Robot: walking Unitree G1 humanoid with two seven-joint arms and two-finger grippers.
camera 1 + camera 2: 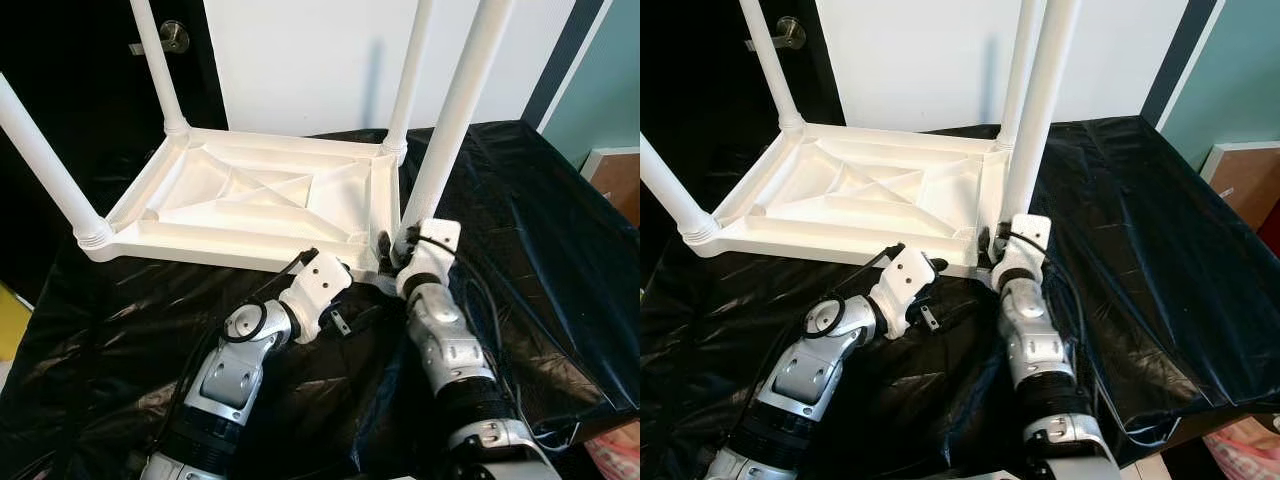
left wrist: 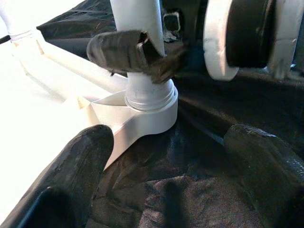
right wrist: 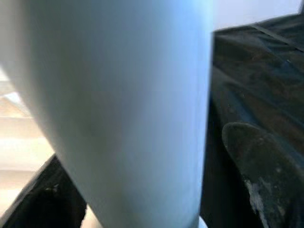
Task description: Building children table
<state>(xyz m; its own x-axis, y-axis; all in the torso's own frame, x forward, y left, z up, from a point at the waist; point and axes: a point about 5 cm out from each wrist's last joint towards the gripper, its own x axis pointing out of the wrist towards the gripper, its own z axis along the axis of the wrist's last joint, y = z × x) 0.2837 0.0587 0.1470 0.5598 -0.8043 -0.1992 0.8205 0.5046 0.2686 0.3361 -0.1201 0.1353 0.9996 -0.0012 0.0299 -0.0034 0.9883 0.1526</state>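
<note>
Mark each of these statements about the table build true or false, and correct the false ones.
1. The white tabletop lies upside down on the black sheet. True.
2. Only two legs are fitted. False: four legs stand in the corner sockets.
3. The right gripper grips the near right leg just above its socket. True.
4. The left gripper is clamped on that leg. False: its fingers are spread open, short of the corner socket.

Upturned table top (image 1: 260, 200) lies on the sheet-covered surface (image 1: 540, 230), four legs standing at its corners. Near-right leg (image 1: 455, 110) stands between the right gripper's (image 1: 392, 250) fingers. Left gripper (image 1: 345, 290) hangs above the sheet, just before the top's near edge.
</note>
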